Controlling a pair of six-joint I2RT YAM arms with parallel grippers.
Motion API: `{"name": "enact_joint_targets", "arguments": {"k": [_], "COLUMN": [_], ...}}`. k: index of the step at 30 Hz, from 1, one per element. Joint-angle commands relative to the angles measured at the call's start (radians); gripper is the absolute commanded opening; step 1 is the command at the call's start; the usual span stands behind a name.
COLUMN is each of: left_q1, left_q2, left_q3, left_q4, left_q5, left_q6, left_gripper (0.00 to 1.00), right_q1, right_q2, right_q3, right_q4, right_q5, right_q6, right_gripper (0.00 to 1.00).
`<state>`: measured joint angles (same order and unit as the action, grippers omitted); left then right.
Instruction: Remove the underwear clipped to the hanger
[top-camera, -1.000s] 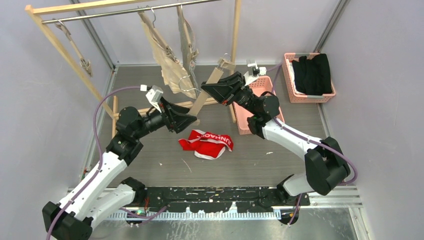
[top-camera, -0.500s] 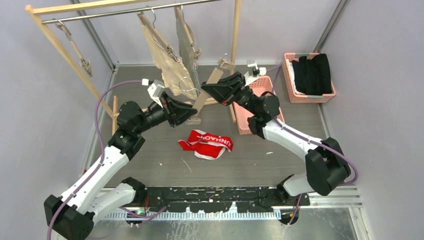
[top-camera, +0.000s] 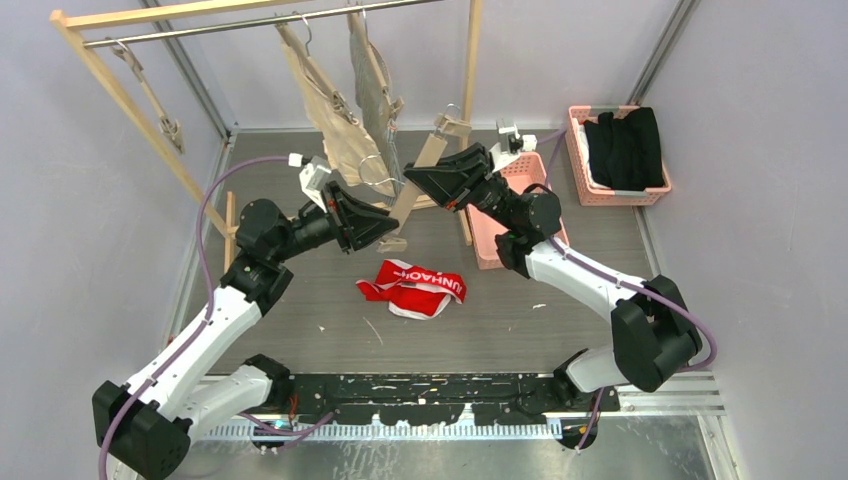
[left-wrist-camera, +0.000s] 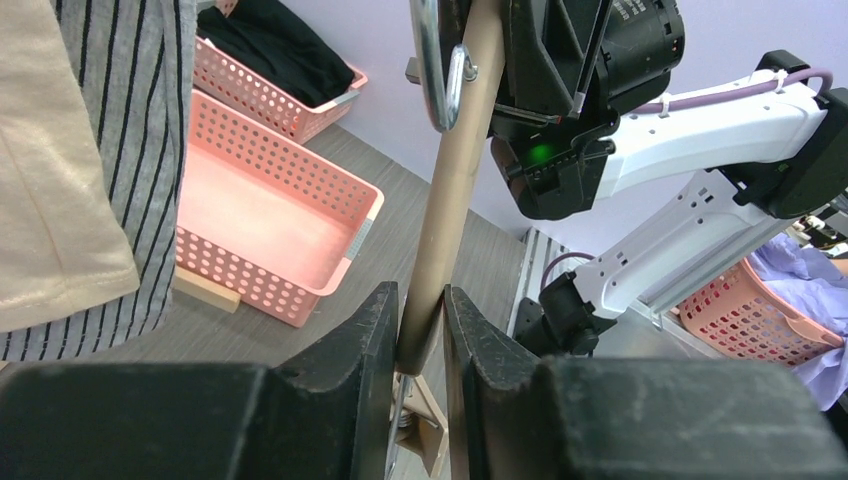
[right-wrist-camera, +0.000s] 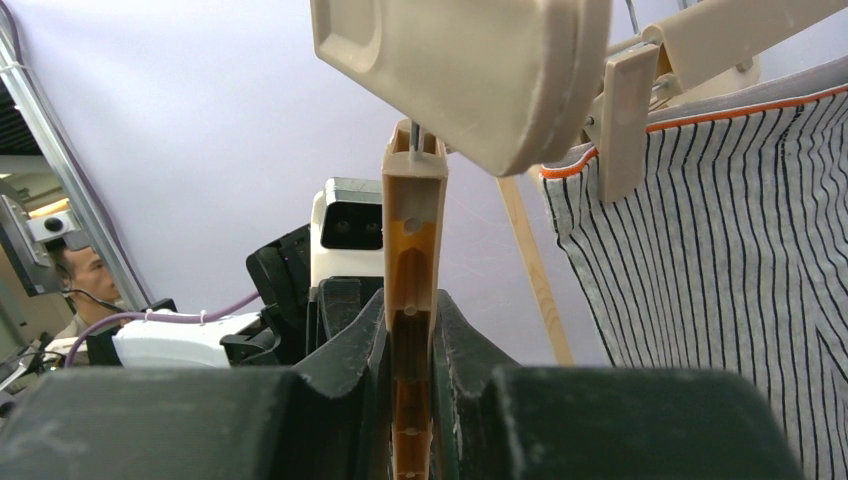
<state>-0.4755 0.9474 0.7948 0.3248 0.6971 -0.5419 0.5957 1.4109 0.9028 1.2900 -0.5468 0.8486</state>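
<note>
Both arms are built from white moulded link shells joined by black cylindrical joint housings. A purple cable is routed along each arm. A small white camera block is mounted behind the black wedge-shaped left gripper, and likewise behind the right gripper. A green indicator light is lit on the right wrist.

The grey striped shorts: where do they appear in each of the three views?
Top external: the striped shorts hang at upper centre, right of the cream shorts.
Left wrist: upper left, partly behind the cream shorts.
Right wrist: right side, clipped at the top.
Shared landmark: the beige hanger, gripped by the left claw and the right claw.
</note>
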Motion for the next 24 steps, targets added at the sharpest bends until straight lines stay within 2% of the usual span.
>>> {"name": "enact_joint_targets", "arguments": {"k": [1, 5, 6, 12, 15, 19, 21, 23, 24], "left_q1": [0.001, 0.002, 0.002, 0.002, 0.001, 0.0, 0.0, 0.0, 0.0], "left_q2": [-0.009, -0.019, -0.022, -0.027, -0.023, -0.017, -0.017, -0.019, -0.02], "left_q3": [0.008, 0.003, 0.001, -0.007, -0.016, -0.045, -0.052, -0.057, -0.058], "left_q4": [0.097, 0.097, 0.098, 0.1, 0.106, 0.162, 0.184, 0.201, 0.209], "left_q5": [0.007, 0.012, 0.016, 0.033, 0.04, 0.045, 0.047, 0.034, 0.024], "left_q6": [-0.028, -0.034, -0.034, -0.039, -0.047, -0.082, -0.086, -0.085, -0.087], "left_gripper": [0.28, 0.39, 0.39, 0.33, 0.26, 0.26, 0.2, 0.05, 0.01], "right_q1": [0.018, 0.019, 0.019, 0.019, 0.019, 0.021, 0.02, 0.023, 0.025], "right_q2": [-0.019, -0.023, -0.023, -0.029, -0.031, -0.031, -0.029, -0.027, -0.026], "right_q3": [0.015, 0.015, 0.015, 0.012, 0.012, 0.015, 0.017, 0.013, 0.011], "right_q4": [0.075, 0.072, 0.072, 0.072, 0.074, 0.076, 0.077, 0.078, 0.078], "right_q5": [0.004, 0.008, 0.008, 0.021, 0.029, 0.034, 0.032, 0.027, 0.027], "right_q6": [0.008, 0.003, 0.003, -0.002, -0.002, -0.001, 0.003, 0.007, 0.009], "right_gripper": [0.01, 0.01, 0.01, 0.01, 0.01, 0.01, 0.01, 0.01, 0.01]}}
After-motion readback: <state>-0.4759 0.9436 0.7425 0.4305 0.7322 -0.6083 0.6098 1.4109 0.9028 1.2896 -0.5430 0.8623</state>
